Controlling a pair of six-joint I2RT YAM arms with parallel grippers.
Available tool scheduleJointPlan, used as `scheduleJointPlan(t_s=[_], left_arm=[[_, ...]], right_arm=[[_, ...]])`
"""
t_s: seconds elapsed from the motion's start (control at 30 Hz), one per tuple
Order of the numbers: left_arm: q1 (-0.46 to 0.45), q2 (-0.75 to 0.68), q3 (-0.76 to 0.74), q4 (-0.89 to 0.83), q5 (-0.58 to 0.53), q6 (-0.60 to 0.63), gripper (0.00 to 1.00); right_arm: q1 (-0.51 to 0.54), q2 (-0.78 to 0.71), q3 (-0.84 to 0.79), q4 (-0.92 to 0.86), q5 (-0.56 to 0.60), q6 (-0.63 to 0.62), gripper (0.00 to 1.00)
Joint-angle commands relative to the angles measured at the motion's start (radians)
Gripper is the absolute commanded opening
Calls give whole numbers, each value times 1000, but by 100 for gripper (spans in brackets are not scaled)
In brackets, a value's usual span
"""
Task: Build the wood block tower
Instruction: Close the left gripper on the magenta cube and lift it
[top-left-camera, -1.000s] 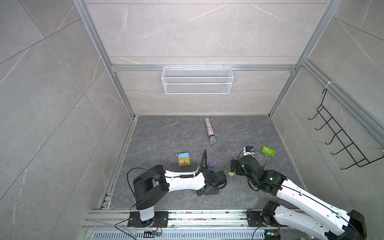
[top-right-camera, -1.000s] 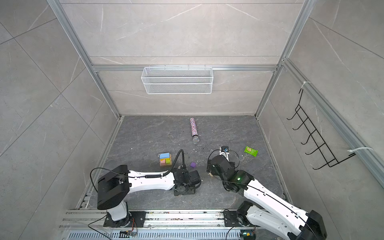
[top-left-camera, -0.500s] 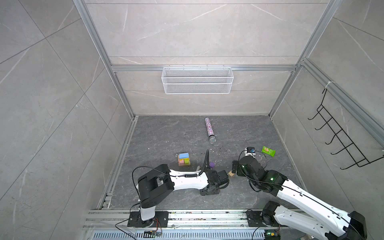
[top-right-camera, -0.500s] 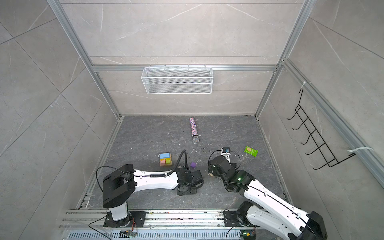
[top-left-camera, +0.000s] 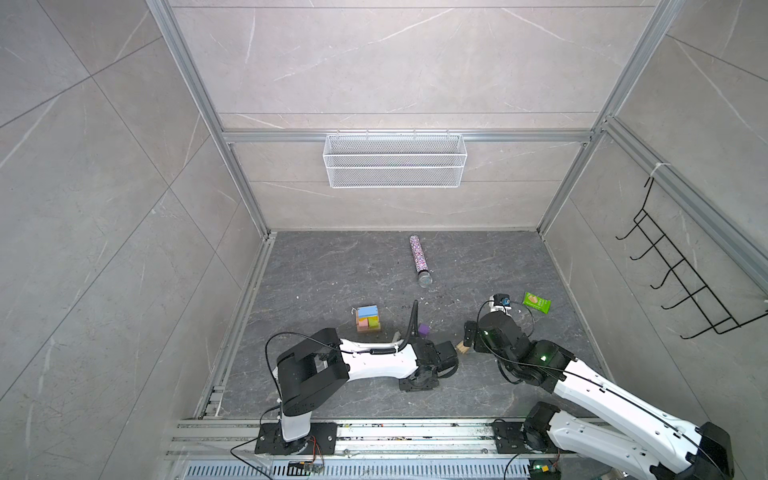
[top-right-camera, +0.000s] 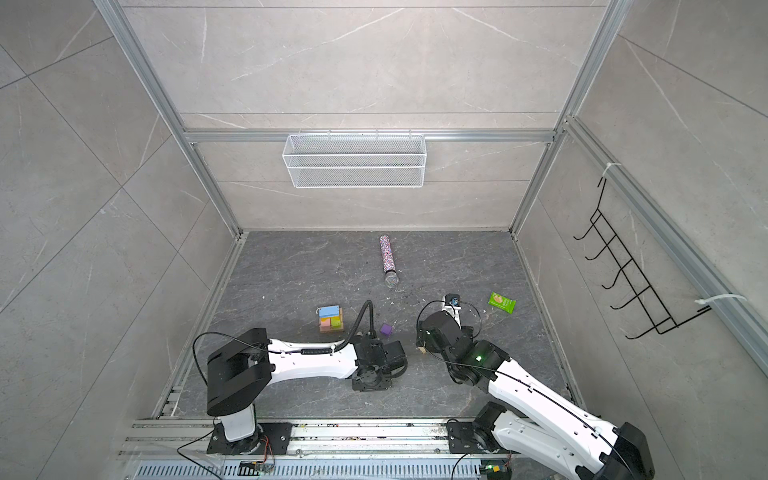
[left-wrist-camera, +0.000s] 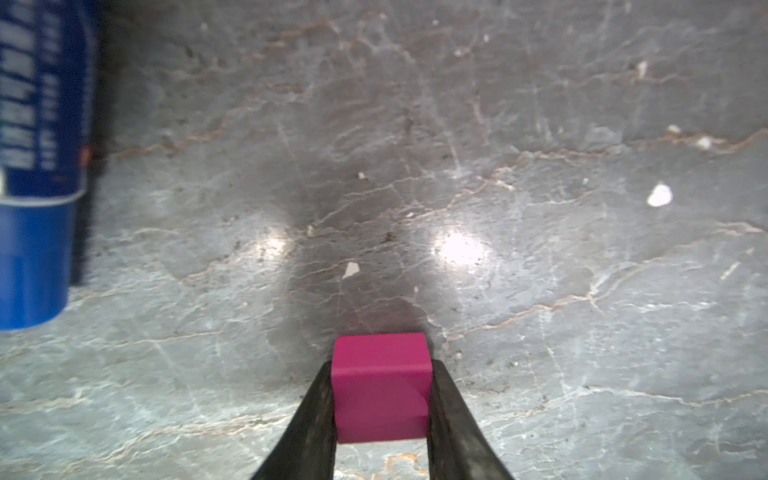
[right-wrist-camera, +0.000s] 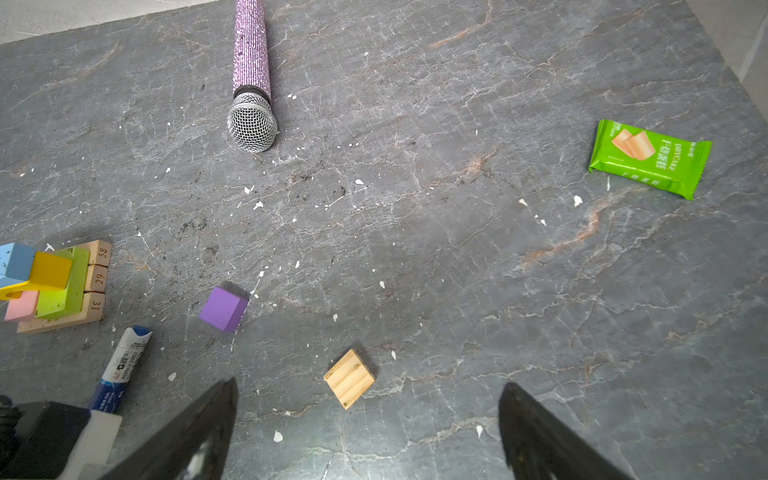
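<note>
The tower (top-left-camera: 368, 319) is about half built, standing left of the middle of the floor. 3 tan bars (right-wrist-camera: 95, 278) lie side by side as its base. A pink block (right-wrist-camera: 20, 305) and a lime-green block (right-wrist-camera: 66, 291) sit on them, and a yellow arch (right-wrist-camera: 50, 270) and a light-blue block (right-wrist-camera: 14, 259) are on top.

3 pieces are still off it. The left gripper (left-wrist-camera: 381, 374) pinches a magenta block (left-wrist-camera: 380, 395) between both fingers, low over the floor near the front. I cannot tell if the block has left the ground. A purple block (right-wrist-camera: 223, 309) lies loose between the tower and the arms. A tan block (right-wrist-camera: 349, 378) lies just ahead of the right gripper (right-wrist-camera: 368, 384), whose fingers are spread wide with nothing in them.

So I judge the magenta piece is next to go up, then the other 2. The blue-and-white marker pen (right-wrist-camera: 124, 365) beside the left arm is no part of this.

Against 1 second ago, the left arm has stretched slightly further toward the middle. The right arm, the tower and the loose purple and tan blocks sit as they did.
</note>
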Motion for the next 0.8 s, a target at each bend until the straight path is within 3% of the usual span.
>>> scheduleJointPlan(t_s=[0.0,0.3,0.6,0.77], left_arm=[[0,-24,2,-74,-40,34,24],[14,-56,-23,-76,-30,83,20],[43,-157,-25,-141,-38,141,0],[86,-225,-23,-193,-34,187,0]], right_arm=[[-5,2,3,-20,9,20,99],[-4,27,14,-12,-3,17,99],[-4,69,21,42,-68,-21,99],[-5,88,34,55,-105,-34,99]])
